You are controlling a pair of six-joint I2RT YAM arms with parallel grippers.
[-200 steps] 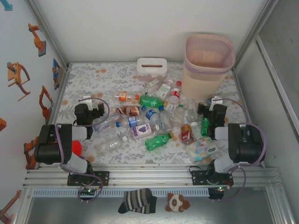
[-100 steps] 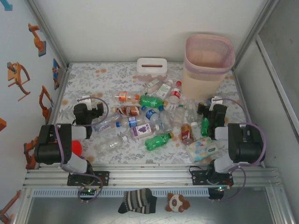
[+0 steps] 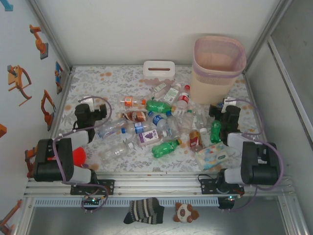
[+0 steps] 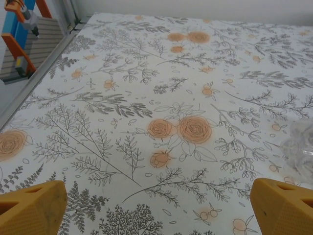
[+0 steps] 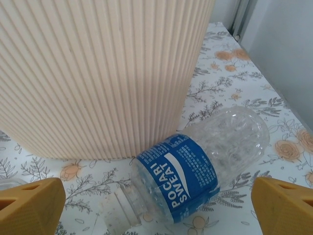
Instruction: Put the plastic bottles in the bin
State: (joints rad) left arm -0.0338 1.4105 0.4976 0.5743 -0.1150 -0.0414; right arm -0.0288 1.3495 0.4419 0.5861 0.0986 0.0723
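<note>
On table point(image 3: 98, 83) beside bin point(image 3: 218, 68), plastic bottles point(image 3: 157, 105) lie scattered; left fingers point(image 4: 30, 208), right fingers point(image 5: 29, 205) wide apart, empty.

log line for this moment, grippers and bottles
left gripper: open, over table | right gripper: open, facing Pocari Sweat bottle lying by bin | other bottles: on table, none held

plastic bottles point(image 3: 157, 106): mostly clear, some green or brown, are lying scattered on their sides mid-table | bin point(image 3: 218, 68): pale pink, is standing upright far right | blue-labelled clear bottle point(image 5: 188, 169): is lying just beside the bin's ribbed base
</note>
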